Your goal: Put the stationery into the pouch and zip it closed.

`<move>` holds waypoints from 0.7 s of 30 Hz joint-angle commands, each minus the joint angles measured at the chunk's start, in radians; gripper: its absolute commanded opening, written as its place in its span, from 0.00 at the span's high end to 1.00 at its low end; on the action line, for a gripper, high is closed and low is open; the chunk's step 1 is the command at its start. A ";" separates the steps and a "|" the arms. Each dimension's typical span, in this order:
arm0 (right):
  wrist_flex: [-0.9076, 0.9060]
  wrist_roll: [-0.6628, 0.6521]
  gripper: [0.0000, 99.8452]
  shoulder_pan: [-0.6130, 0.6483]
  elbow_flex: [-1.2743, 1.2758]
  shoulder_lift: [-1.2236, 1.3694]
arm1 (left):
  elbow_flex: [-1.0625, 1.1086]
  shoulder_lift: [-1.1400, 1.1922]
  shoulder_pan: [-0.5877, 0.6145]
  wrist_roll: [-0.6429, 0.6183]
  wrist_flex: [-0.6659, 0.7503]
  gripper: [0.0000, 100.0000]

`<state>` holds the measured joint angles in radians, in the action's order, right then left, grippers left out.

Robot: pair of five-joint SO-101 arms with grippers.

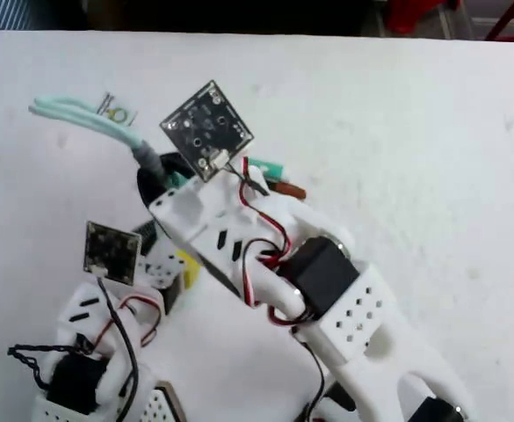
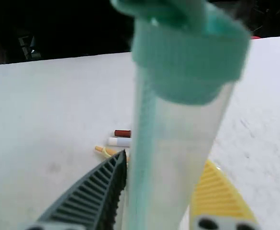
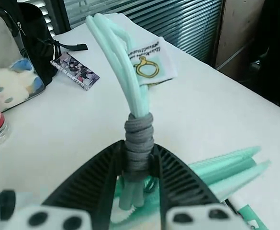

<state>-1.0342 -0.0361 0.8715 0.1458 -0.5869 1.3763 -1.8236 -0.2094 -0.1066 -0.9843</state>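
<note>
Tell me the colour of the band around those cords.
Grey band around mint-green cords; clearest in right wrist view.

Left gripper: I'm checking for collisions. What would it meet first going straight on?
Likely the pens lying on the table beyond the pouch it grips, though depth is unclear.

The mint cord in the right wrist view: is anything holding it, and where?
Yes. The right gripper is shut on the mint cord, pinching it at its grey wrapped band. The left gripper clamps the clear pouch below its mint trim.
</note>
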 commanded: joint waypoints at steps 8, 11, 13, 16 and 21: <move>-0.047 0.011 0.98 0.028 -0.011 -0.067 | 0.000 -0.005 0.021 -0.014 0.176 0.82; -0.045 0.011 0.98 0.028 -0.008 -0.061 | 0.025 -0.005 0.005 -0.012 0.193 0.82; -0.044 0.011 0.98 0.028 -0.009 -0.061 | 0.025 -0.005 -0.002 -0.009 0.190 0.82; -0.044 0.011 0.98 0.028 -0.012 -0.061 | 0.015 -0.005 -0.001 0.040 0.143 0.83; -0.044 0.002 0.98 0.022 -0.009 -0.061 | -0.087 -0.005 0.004 0.118 -0.025 0.98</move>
<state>-1.0771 -0.0330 0.8915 0.1458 -0.6360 1.4101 -1.8159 -0.1987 -0.0514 -0.8953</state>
